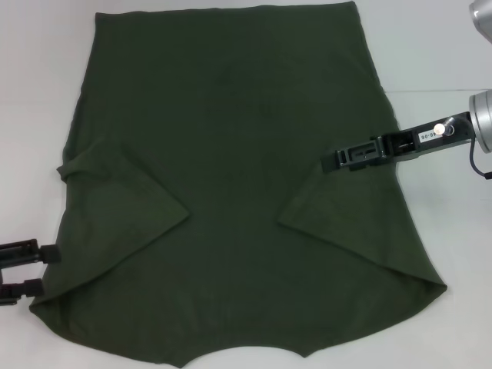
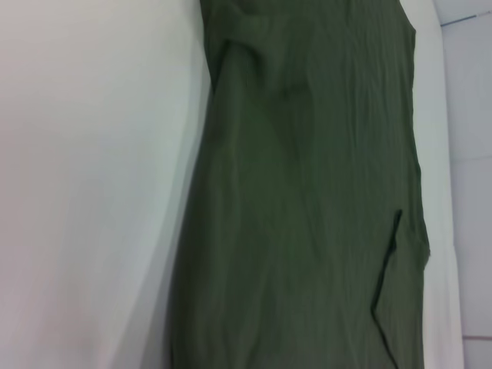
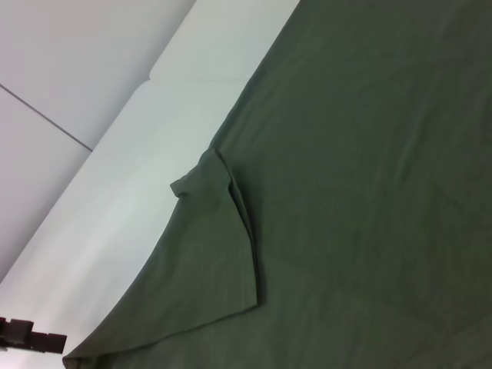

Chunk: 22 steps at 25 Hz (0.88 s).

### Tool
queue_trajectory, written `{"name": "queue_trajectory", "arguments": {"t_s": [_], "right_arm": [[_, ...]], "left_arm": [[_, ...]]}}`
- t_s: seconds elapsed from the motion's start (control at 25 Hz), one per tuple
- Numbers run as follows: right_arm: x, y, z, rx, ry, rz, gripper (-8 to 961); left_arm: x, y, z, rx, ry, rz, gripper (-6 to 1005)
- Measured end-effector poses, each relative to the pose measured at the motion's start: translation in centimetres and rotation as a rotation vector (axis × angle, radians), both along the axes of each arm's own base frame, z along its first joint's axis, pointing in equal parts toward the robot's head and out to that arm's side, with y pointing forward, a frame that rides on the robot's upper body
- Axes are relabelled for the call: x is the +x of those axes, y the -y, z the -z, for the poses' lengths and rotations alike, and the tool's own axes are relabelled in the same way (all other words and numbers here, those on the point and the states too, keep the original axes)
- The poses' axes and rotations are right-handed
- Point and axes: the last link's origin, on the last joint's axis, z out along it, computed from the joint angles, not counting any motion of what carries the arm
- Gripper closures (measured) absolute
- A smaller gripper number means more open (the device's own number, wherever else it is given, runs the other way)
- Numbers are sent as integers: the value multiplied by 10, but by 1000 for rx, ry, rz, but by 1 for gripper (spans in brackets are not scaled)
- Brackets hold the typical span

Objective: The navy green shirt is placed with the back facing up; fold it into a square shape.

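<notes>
White table (image 1: pixel 46 92) bears navy green shirt (image 1: pixel 238 192); left gripper (image 1: pixel 38 269) jaws spread; right gripper's (image 1: pixel 332 161) unclear.

the navy green shirt (image 1: pixel 238 192) lies flat on the white table, plain side up, with both sleeves folded inward onto the body.

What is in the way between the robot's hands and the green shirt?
Nothing visible. The right gripper is already over the shirt by its right edge, and the left gripper hovers over the white table beside the shirt's near left corner.
</notes>
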Motion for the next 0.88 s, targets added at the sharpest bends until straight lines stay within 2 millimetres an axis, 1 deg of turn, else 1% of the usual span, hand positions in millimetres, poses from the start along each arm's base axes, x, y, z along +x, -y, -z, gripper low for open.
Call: {"name": "queue_trajectory", "arguments": {"t_s": [0.28, 0.48, 0.68, 0.88], "right_arm": [[-1, -1, 1, 2, 2, -4, 65], [-1, -1, 1, 1, 1, -4, 65], [-2, -1, 1, 0, -1, -5, 65], [-3, -1, 1, 1, -2, -8, 65]], "left_arm": [[-4, -3, -16, 30, -32, -15, 155], [-9, -2, -23, 26, -69, -44, 155], [-13, -1, -24, 23, -90, -63, 153], [-15, -2, -20, 22, -90, -72, 153]]}}
